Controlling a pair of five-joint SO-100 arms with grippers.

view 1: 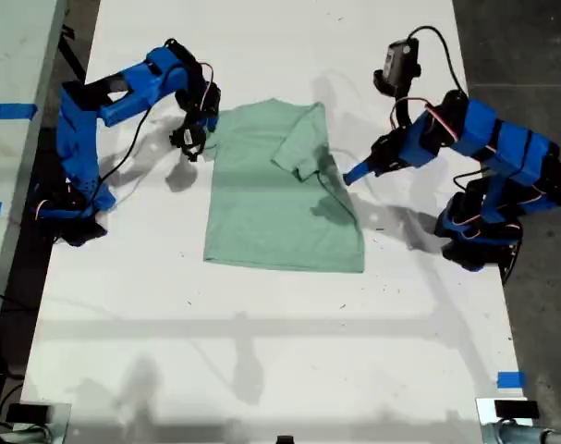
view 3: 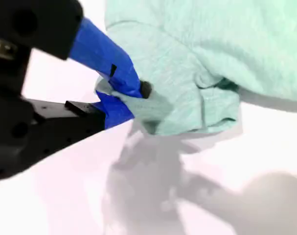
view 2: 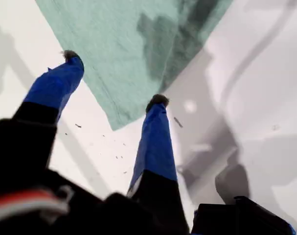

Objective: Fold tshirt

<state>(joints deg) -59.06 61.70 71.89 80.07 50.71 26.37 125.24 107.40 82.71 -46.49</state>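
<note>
White desk (view 1: pixel 262 351) fills most of the exterior view. The pale mint tshirt (view 1: pixel 271 203) lies on it, roughly midway between the two blue arms. The body is spread flat. The sleeve on the exterior view's right is turned in over the chest.

The arm at the exterior view's right carries my first claw (view 1: pixel 349 174), just beside the shirt's near edge. In its wrist view the claw (view 2: pixel 114 78) is spread wide with nothing between its jaws, and a corner of the tshirt (view 2: pixel 119 39) points into the gap.

At the exterior view's left, my second claw (view 1: pixel 191 141) sits at the shirt's upper corner. Its wrist view shows the claw (view 3: pixel 138 90) clamped on a bunched fold of the tshirt (view 3: pixel 212 49).

The cloth looks light, soft and limp, so it will probably sag and crease wherever it hangs unsupported. A doubled hem or seam, or a corner, likely gives the surest hold. A pinch in the middle of the body may gather only one layer and drag the rest.
</note>
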